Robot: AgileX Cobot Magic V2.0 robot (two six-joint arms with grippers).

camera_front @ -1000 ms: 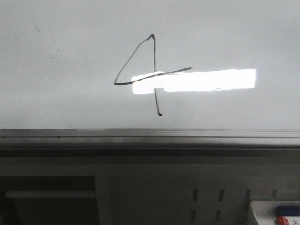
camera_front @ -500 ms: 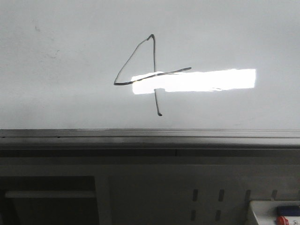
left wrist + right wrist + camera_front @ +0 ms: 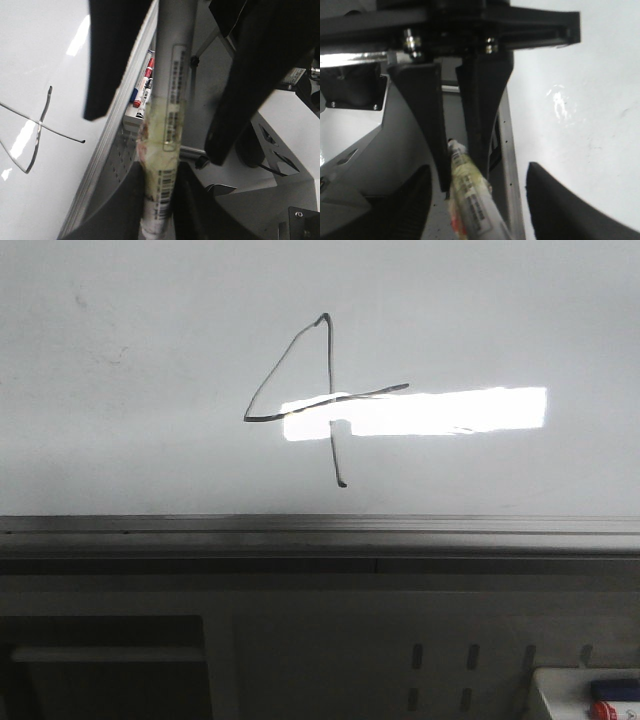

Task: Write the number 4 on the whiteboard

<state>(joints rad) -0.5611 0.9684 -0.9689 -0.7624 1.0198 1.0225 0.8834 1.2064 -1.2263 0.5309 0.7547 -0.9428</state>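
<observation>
The number 4 (image 3: 331,455) stands in thin black lines on the whiteboard (image 3: 150,360); part of it also shows in the left wrist view (image 3: 42,107). No gripper shows in the front view. My left gripper (image 3: 162,172) is shut on a grey marker pen (image 3: 172,75) with a yellowed taped label, held off the board beside its rail. My right gripper (image 3: 477,167) is open, one finger on each side of the same pen (image 3: 470,200), not touching it. The left gripper's fingers (image 3: 475,115) pinch the pen's end in the right wrist view.
A grey metal rail (image 3: 320,535) runs along the board's lower edge, above a perforated panel (image 3: 440,660). A white tray (image 3: 560,690) at the lower right holds red and blue markers (image 3: 145,82). A bright light reflection (image 3: 440,410) crosses the 4.
</observation>
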